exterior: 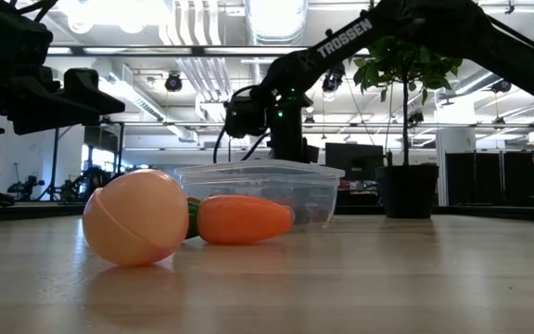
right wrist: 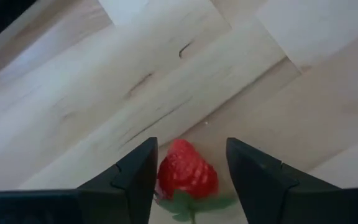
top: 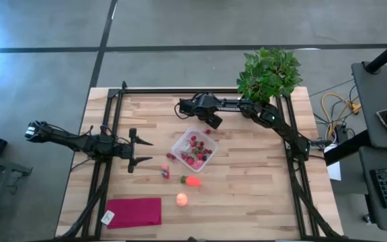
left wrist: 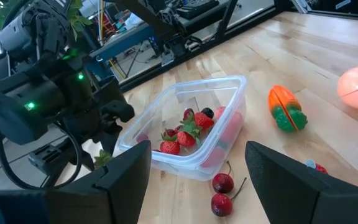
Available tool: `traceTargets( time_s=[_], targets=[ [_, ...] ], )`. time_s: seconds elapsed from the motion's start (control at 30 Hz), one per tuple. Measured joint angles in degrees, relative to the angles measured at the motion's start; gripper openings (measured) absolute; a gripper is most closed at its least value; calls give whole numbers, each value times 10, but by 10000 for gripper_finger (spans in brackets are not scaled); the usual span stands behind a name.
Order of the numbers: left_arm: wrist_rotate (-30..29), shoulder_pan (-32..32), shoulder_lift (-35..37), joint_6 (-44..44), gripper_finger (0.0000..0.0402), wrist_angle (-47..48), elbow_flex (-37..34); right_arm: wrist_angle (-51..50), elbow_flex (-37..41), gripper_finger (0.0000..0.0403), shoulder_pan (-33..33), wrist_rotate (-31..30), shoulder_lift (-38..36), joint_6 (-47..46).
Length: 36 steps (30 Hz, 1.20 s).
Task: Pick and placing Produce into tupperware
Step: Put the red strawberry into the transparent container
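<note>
1. Right hand (top: 213,122) sits just behind the tub (top: 193,149), fingers spread around a strawberry (right wrist: 187,169), not clamped.
2. Left hand (top: 142,152) waits open, left of the tub.
3. Tub holds several strawberries; cherries (left wrist: 221,192), carrot (top: 192,180) and peach (top: 182,198) remain on the table (top: 247,195).
4. Plant (top: 269,72) and cloth (top: 134,211) stand clear.

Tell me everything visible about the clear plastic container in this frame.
The container is a small square tub of clear plastic with rounded corners and see-through walls, open with no lid. It sits flat on the wooden table near its middle, turned corner-on to the table's edges. Inside lie several strawberries and one dark berry. Two cherries lie just outside one wall, and the carrot lies nearby. The right gripper is close beside one corner; neither gripper touches it.
</note>
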<state>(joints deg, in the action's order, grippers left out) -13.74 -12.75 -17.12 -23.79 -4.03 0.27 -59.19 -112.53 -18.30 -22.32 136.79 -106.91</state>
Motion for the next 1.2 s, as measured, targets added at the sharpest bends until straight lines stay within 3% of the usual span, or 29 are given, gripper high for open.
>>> traceTargets(
  time_s=[0.27, 1.2],
  targets=[
    [0, 0, 0, 0, 247, 0, 0, 32, 1, 141, 4, 17, 0, 12],
    [0, 0, 0, 0, 247, 0, 0, 80, 2, 91, 5, 14, -2, 37]
  ],
)
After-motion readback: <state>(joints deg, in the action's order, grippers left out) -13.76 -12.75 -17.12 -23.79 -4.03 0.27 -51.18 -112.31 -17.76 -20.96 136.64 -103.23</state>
